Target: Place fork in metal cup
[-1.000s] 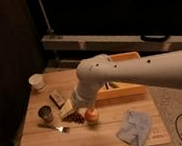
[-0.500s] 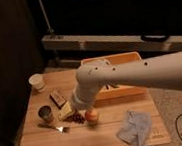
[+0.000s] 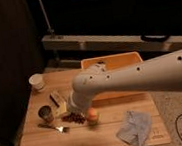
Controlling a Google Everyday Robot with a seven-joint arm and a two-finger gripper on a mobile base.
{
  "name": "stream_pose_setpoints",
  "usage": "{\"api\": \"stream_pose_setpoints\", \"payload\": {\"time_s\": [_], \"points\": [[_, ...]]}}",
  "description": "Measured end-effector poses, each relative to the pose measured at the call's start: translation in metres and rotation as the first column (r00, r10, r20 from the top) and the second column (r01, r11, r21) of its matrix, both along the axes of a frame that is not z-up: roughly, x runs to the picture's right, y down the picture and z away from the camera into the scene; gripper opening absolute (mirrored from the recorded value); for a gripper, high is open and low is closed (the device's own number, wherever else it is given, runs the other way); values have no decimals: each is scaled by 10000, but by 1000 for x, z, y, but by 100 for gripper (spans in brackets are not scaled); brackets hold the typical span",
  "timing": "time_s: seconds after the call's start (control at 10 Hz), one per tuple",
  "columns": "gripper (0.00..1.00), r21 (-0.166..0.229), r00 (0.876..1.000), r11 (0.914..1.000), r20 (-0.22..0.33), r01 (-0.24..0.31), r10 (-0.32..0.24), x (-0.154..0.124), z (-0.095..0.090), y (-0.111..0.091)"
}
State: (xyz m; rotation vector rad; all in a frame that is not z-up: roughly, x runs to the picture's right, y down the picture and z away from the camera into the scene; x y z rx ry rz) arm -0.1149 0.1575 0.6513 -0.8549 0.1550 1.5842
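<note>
The fork (image 3: 53, 127) lies flat near the wooden table's front left, dark handle to the left and shiny head to the right. Just behind it stands the metal cup (image 3: 46, 113), upright, dark and shiny. My white arm reaches in from the right and bends down over the table's middle. Its gripper (image 3: 75, 111) hangs low at the arm's end, right of the metal cup and behind and to the right of the fork, largely hidden by the arm. It is open and holds nothing that I can see.
A white cup (image 3: 37, 82) stands at the back left. An orange bin (image 3: 112, 63) sits at the back, partly behind the arm. A yellowish packet (image 3: 58, 106), a dark reddish object (image 3: 78, 118) and an orange fruit (image 3: 92, 115) lie mid-table. A blue cloth (image 3: 134, 127) lies front right.
The arm's elbow has sunk lower over the table's middle, bringing the gripper end slightly down. The fork, the metal cup and the other things have stayed where they were.
</note>
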Motion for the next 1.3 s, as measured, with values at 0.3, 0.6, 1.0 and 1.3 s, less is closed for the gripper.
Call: {"api": "stream_pose_setpoints", "payload": {"time_s": [0.3, 0.6, 1.0, 1.3], "points": [[80, -127, 9976, 9990, 532, -440, 446, -16, 9, 4], [80, -369, 9972, 9990, 705, -233, 259, -17, 20, 10], [80, -791, 9982, 9969, 607, 30, 18, -15, 43, 27], [64, -1116, 9961, 9937, 885, 90, 9, -17, 55, 41]]}}
